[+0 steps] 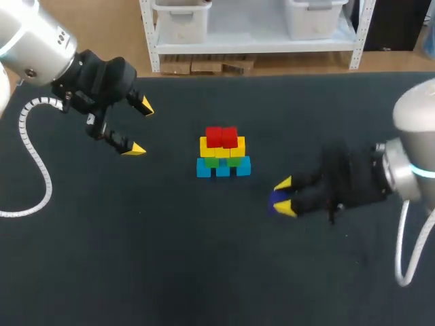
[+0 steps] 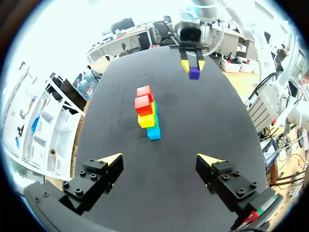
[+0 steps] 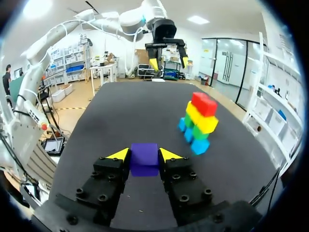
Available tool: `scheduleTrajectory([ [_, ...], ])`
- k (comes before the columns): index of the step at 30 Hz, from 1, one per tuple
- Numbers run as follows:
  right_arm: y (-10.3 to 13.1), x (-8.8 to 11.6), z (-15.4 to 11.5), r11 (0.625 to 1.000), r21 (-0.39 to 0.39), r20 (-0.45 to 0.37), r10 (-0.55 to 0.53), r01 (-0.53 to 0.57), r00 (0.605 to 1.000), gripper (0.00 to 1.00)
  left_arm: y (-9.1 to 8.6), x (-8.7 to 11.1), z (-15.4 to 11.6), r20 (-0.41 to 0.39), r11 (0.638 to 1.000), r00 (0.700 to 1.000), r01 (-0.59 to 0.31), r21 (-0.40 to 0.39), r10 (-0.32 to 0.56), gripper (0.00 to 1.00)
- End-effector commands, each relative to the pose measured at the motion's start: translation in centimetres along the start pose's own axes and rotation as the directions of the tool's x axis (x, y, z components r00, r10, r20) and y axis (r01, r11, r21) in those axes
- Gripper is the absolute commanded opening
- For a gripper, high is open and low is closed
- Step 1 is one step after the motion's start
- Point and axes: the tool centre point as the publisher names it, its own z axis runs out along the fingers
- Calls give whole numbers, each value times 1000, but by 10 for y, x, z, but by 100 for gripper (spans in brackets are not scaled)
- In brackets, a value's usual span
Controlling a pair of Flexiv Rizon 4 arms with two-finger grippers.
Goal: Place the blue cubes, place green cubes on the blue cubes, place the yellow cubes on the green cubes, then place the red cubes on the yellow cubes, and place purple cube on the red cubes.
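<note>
Stack (image 1: 223, 153) sits mid-table on the black mat (image 1: 170, 258), between the 2 grippers and apart from both. Layers from the bottom: blue cubes (image 1: 223, 168), 3 showing in a row, then green cubes (image 1: 211, 161), yellow cubes (image 1: 207, 146), and 2 red cubes (image 1: 221, 136) side by side on top.

Purple cube (image 3: 144, 158) is not on the stack. It is in the right gripper (image 1: 285, 197), well above the mat to the right of the stack and slightly nearer the robot. Right wrist view shows both yellow tips pressed on opposite sides of the cube, with the gap just the cube's width and the stack ahead, off to one side.

Left gripper (image 1: 139, 127) is at the far left of the table, well apart from the stack, with its fingers spread wide and touching nothing. Left wrist view has the stack ahead of it and the right gripper with the purple cube beyond.

White cable (image 1: 34, 156) loops beside the left arm.
</note>
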Motion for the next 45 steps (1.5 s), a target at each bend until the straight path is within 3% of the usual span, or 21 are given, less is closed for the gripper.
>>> scheduleTrajectory([
  [1, -20, -14, -20, 998, -63, -1, -19, 19, 1000, 0, 0, 1, 0, 2, 1000, 1000, -3, -1, 3, 100],
  [10, -64, -34, -24, 988, -118, 12, -102, 102, 995, 0, 0, 1, 0, 2, 1000, 1000, -3, -1, 3, 100],
  [18, -90, -43, -19, 985, -129, 53, -112, 118, 992, 0, 0, 1, 0, 2, 1000, 1000, -3, -1, 3, 100],
  [28, -103, -78, 4, 963, -186, 72, -183, 193, 981, 0, 0, 1, 0, 2, 1000, 1000, -3, -1, 3, 100],
  [45, -121, -108, 48, 952, -226, 56, -198, 206, 979, 0, 0, 1, 0, 2, 1000, 1000, -3, -1, 3, 100],
])
